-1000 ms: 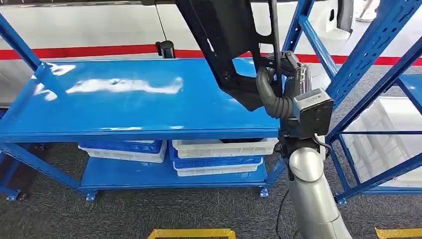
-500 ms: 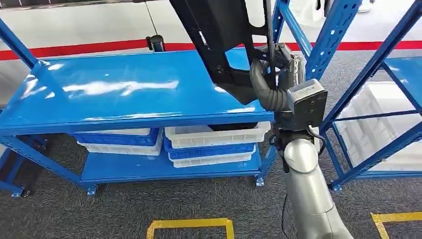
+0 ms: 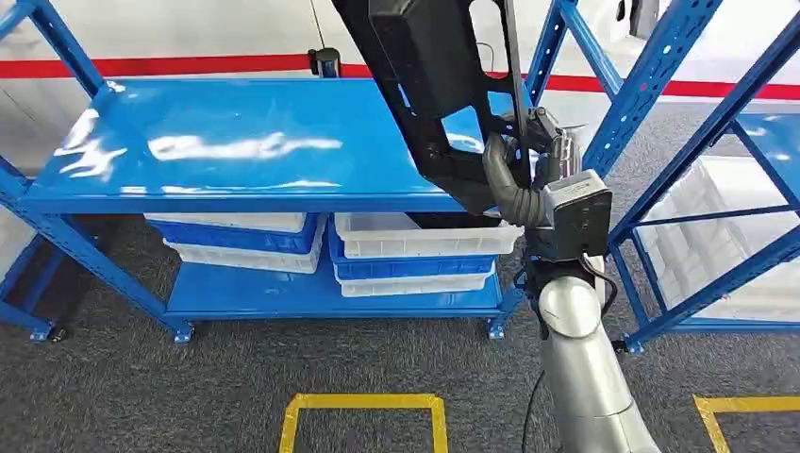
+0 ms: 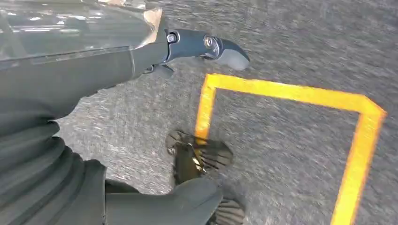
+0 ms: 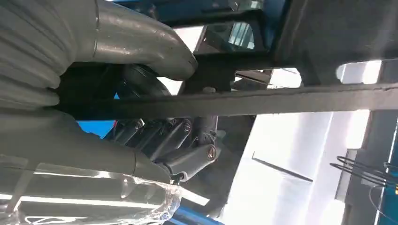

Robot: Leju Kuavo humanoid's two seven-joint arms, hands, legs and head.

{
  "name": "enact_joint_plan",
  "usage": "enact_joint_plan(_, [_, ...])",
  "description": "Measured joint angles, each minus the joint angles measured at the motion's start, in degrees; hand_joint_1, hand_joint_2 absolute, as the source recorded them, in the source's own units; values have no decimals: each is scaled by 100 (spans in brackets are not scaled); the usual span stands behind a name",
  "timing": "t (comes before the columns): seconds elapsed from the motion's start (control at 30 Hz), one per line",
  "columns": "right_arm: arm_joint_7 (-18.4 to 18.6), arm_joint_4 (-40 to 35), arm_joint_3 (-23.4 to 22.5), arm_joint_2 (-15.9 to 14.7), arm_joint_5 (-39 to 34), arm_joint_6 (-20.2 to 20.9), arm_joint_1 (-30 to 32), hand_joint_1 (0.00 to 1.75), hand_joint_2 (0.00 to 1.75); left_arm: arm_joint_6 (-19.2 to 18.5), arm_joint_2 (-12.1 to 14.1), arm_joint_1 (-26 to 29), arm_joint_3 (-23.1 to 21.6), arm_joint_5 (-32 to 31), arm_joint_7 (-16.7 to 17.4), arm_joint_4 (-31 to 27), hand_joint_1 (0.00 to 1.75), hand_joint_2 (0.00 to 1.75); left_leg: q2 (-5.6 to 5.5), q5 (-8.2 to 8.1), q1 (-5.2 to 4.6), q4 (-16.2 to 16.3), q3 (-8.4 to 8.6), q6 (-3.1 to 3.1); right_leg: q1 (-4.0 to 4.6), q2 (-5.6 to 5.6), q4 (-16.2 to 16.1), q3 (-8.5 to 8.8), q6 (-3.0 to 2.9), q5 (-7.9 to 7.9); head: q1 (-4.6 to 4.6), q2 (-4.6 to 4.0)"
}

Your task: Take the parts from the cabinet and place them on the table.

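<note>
Right hand point(image 3: 528, 151) is clamped on the black part point(image 3: 429, 75), a long dark moulded panel with a thin bar running along one edge. In the right wrist view the thumb point(image 5: 141, 37) wraps over that bar and the darker fingers point(image 5: 178, 140) curl under it, so I log the grip as closed and loaded.

Key relation: the part's long axis rises from the hand, up and toward the robot's left, out past the frame's upper edge. Its lower end hangs over the right end of the blue table top point(image 3: 236, 142); I cannot tell from the head view whether it touches the surface or floats above it. The bare stretch of table lies to the left of the hand, so my judgement is that the put-down calls for tipping the long axis down leftward along the top, not pushing forward. The blue cabinet uprights point(image 3: 660, 85) stand just beside the right arm, a snag risk for the panel's high end.

Left hand point(image 4: 206, 47) hangs toward the grey carpet near the yellow floor marking point(image 4: 281, 89), with nothing in it that I can see; whether the fingers are spread or curled I cannot tell. The right hand is plainly the working one.

White and blue bins point(image 3: 415, 250) sit stacked under the table top.

Writing: none legible.
</note>
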Motion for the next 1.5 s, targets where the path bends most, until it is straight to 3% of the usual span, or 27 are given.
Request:
enact_joint_plan(0.03, [-24,7,-24,-11,2,-18,88,175,175,-2,-2,21,-2,-37,2,0,0,175,8,46,-19,13,-64,22,-1,1,381,-78,11,-135,-2,0])
enact_joint_plan(0.1, [-100,37,-105,-31,9,-81,271,175,175,15,-15,49,-24,-113,37,0,0,175,12,135,-49,60,-212,41,12,1,647,-9,124,-2,4,0])
enact_joint_plan(0.17, [-203,57,-153,-26,2,-116,379,175,175,61,-65,74,-53,-187,29,2,0,175,10,202,-85,125,-361,31,36,2,-41,514,194,361,9,0])
enact_joint_plan(0.2, [-287,55,-168,-6,31,-122,433,175,175,107,-94,93,-83,-247,-42,2,0,175,11,225,-96,154,-403,25,46,1,-567,859,143,407,9,0])
enact_joint_plan(0.23, [-378,33,-175,24,90,-138,513,175,175,147,-136,106,-120,-304,-127,2,0,175,13,259,-112,162,-444,-2,103,1,-996,1135,16,176,0,0])
enact_joint_plan(0.27, [-435,-18,-175,59,147,-155,614,175,175,177,-166,106,-153,-337,-168,2,0,175,16,301,-115,165,-465,-38,133,-1,-1239,1252,-17,144,-2,0])
enact_joint_plan(0.37, [-468,-96,-168,98,229,-186,769,175,175,197,-227,125,-199,-350,-216,4,0,175,20,414,-94,143,-492,-135,147,-4,-1255,1185,-89,246,9,0])
enact_joint_plan(0.4, [-470,-107,-168,112,230,-190,810,175,175,197,-216,133,-210,-336,-267,2,0,175,-3,322,-74,193,-536,-162,-19,-29,-1311,1185,-129,329,15,0])
enact_joint_plan(0.5, [-461,-245,-170,171,184,-124,994,175,175,111,-225,133,-219,-280,-553,4,0,175,-1,-614,-6,1036,-784,-312,0,-44,-1313,975,-211,508,-48,0])
enact_joint_plan(0.53, [-448,-303,-166,173,201,-109,1076,175,175,64,-225,130,-221,-269,-655,2,0,175,0,-828,21,1460,-877,-364,0,-50,-1310,903,-206,564,-52,0])
enact_joint_plan(0.57, [-439,-375,-166,171,231,-109,1161,175,175,22,-225,127,-221,-249,-725,2,0,175,1,-859,50,1753,-913,-399,-3,-53,-1304,834,-188,621,-55,0])
enact_joint_plan(0.63, [-389,-564,-160,168,289,-109,1323,175,175,-61,-225,116,-221,-203,-750,2,0,175,3,-414,123,1681,-707,-460,-40,-56,-1292,672,-135,741,-57,0])
enact_joint_plan(0.7, [-294,-810,-160,162,393,-124,1410,175,175,-189,-229,89,-225,-212,-695,2,0,175,2,-31,182,861,-127,-531,-96,-47,-1237,557,-32,809,-63,0])
enact_joint_plan(0.73, [-224,-951,-162,153,450,-137,1453,175,175,-285,-257,72,-240,-244,-671,4,0,175,-14,-163,219,357,180,-601,-70,-45,-1213,511,13,837,-96,0])
enact_joint_plan(0.77, [-150,-1082,-162,140,474,-146,1471,175,175,-376,-262,64,-271,-286,-658,0,0,175,-61,-241,154,38,359,-569,-56,-50,-1191,480,67,877,-127,0])
enact_joint_plan(0.83, [6,-1320,-162,109,477,-114,1479,175,175,-574,-262,18,-317,-336,-615,0,0,175,-81,-262,112,23,291,-489,-19,-51,-1209,427,174,1006,-98,0])
enact_joint_plan(0.9, [96,-1473,-166,48,479,-105,1487,175,175,-651,-273,-16,-382,-409,-553,0,0,175,-42,-140,109,-16,158,-293,-53,-44,-1243,353,265,1051,-101,0])
enact_joint_plan(0.97, [164,-1594,-175,-7,492,-105,1462,175,175,-708,-262,-106,-452,-444,-520,-13,0,175,-9,-19,80,-6,44,-99,-76,-34,-806,147,171,492,-50,0])
enact_joint_plan(1.03, [284,-1653,-177,-63,492,-65,1342,175,175,-921,-262,-191,-461,-369,-568,-28,0,175,12,108,44,-1,-122,-34,-70,-28,80,-53,130,-54,-18,0])
enact_joint_plan(1.1, [435,-1670,-179,-107,487,-13,1147,175,175,-984,-260,-284,-494,-418,-641,-50,0,175,32,234,-4,17,-299,-16,-39,-25,653,-56,221,-82,-7,0])
enact_joint_plan(1.17, [599,-1670,-181,-125,487,20,915,175,175,-986,-258,-364,-617,-514,-649,-72,0,175,37,336,-52,27,-427,-9,12,-24,286,368,292,260,-7,0])
enact_joint_plan(1.2, [652,-1670,-184,-131,481,44,773,175,175,-986,-258,-419,-654,-514,-616,-83,0,175,33,381,-77,28,-477,-9,42,-15,-235,743,252,377,0,0])
enact_joint_plan(1.27, [728,-1666,-179,-140,431,85,505,175,175,-1001,-258,-496,-721,-514,-536,-87,0,175,33,453,-123,37,-538,-39,118,-4,-1165,1377,56,208,-9,0])
enact_joint_plan(1.33, [758,-1628,-177,-144,345,127,232,175,175,-1049,-240,-545,-756,-511,-415,-90,0,175,37,602,-75,21,-611,-122,153,10,-1438,1431,45,141,-2,0])
enact_joint_plan(1.4, [789,-1549,-177,-144,286,153,47,175,175,-1051,-212,-538,-791,-511,-264,-90,0,175,13,683,-94,-25,-655,-184,96,-3,-1515,1334,-30,289,-2,0])
enact_joint_plan(1.47, [807,-1445,-173,-120,262,186,-120,175,175,-1053,-197,-529,-800,-498,-205,-87,0,175,-11,181,-60,322,-819,-243,20,-37,-1533,1283,-176,414,-33,0])
enact_joint_plan(1.5, [815,-1410,-170,-109,247,192,-166,175,175,-1053,-188,-529,-807,-496,-199,-87,0,175,-1,-158,-32,765,-939,-286,24,-59,-1496,1207,-188,447,-61,0])
